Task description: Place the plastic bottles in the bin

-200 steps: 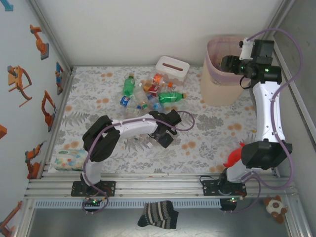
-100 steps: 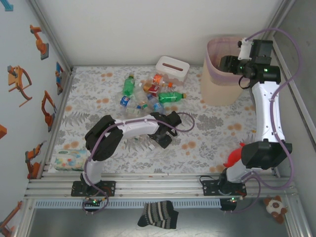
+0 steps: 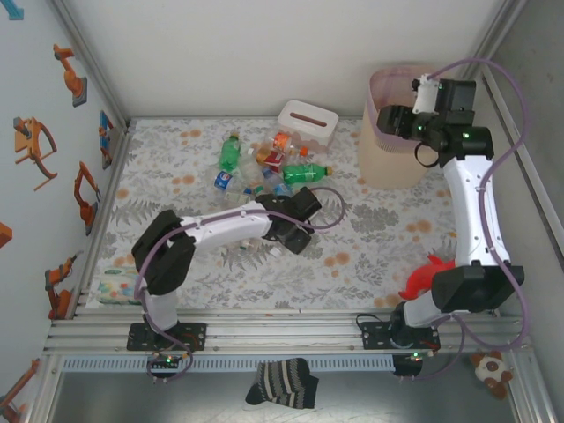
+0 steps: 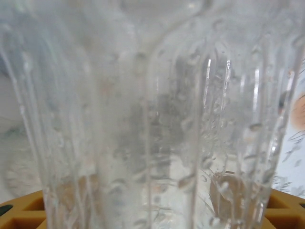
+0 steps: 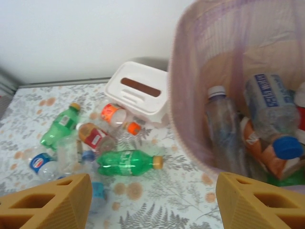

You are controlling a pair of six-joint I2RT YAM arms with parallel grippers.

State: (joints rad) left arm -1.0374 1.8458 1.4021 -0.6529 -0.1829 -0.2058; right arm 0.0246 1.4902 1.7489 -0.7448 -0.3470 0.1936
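Mia: Where are the plastic bottles (image 3: 264, 167)?

Sam: Most lie in a heap on the flowery worktop (image 3: 388, 238), in front of a white box (image 3: 308, 122) with a slot. Many are clear and lie on top of each other, so I cannot count them. One green bottle (image 3: 307, 173) lies on its side at the right of the heap.

Mia: And the bin (image 3: 388, 167)?

Sam: It stands in the far right corner, with a pink bag inside. From the right wrist I see bottles in it: a white-cap bottle (image 5: 221, 129) and a blue-cap bottle (image 5: 271, 109). The picture's edge cuts off the rest.

Mia: What about the right fingers (image 3: 388, 119)?

Sam: They hang over the bin's rim. They are spread wide, with nothing between them.

Mia: And the left fingers (image 3: 293, 238)?

Sam: They are low at the near side of the heap. From above, the arm hides what they hold. From the left wrist, a clear bottle (image 4: 152, 119) with ribs is so close that it looks blurry. The orange fingertips (image 4: 19, 217) peek out at the bottom corners, pinching the bottle from both sides. I cannot see its cap or label.

Mia: Is anything else hidden?

Sam: A red thing (image 3: 421, 275) is half behind the right arm. I cannot tell what it is. A blue-green packet (image 3: 115, 284) is partly behind the left arm.
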